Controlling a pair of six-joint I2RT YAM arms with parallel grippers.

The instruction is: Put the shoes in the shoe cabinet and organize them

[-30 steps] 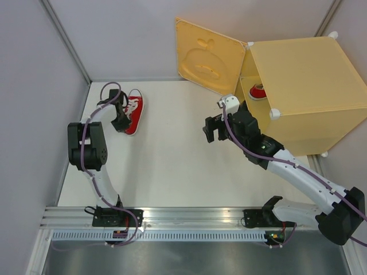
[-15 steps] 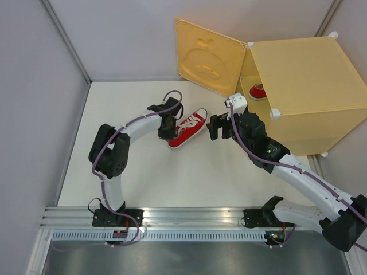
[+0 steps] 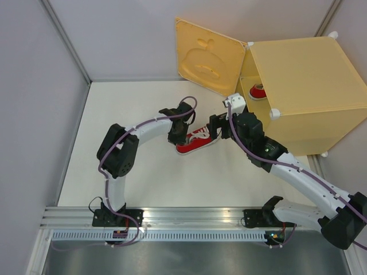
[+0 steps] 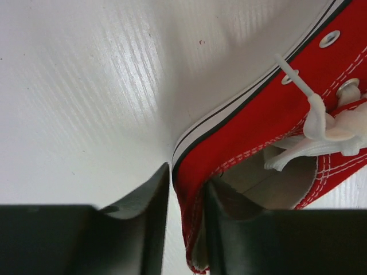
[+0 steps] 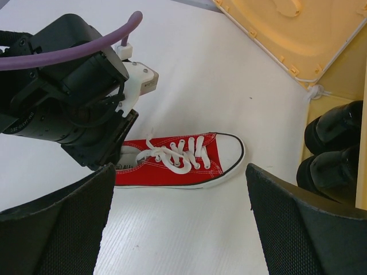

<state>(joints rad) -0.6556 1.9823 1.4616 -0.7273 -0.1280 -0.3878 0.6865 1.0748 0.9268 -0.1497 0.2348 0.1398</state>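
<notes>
Overhead, the left end effector [image 3: 179, 135] is letting go of the heel end of a red sneaker [image 3: 199, 141] on the table [image 3: 143, 177]. The sneaker's toe points toward the shoe cabinet [image 3: 304, 80], whose door [image 3: 209, 54] stands swung open. The right end effector [image 3: 217, 127] hovers just beside the toe, between it and the cabinet's opening; its spread is hard to judge from this angle. Within the opening the other red sneaker [image 3: 258, 91] shows.

From the left wrist, the two fingers [image 4: 146, 197] are opening around the sneaker's heel wall. One sits outside the canvas and one inside the collar, but the pinch is loosening on the shoe. The white laces [image 4: 327, 126] trail off toward the right of that view.

From the right wrist, the fingers [image 5: 63, 223] stand wide apart and hold nothing. Between them, lower down, the sneaker appears to rest on its sole on the table, with the left arm's tool at its heel. At the right edge two glossy black shoes [image 5: 335, 152] show past the cabinet's yellow frame, apparently already inside.

Judging from this, three of the four shoes look stowed. This last sneaker is near the opening but not yet in. It has to go beside its mate, possibly by passing to the right arm. After that, the pairs may need straightening.
</notes>
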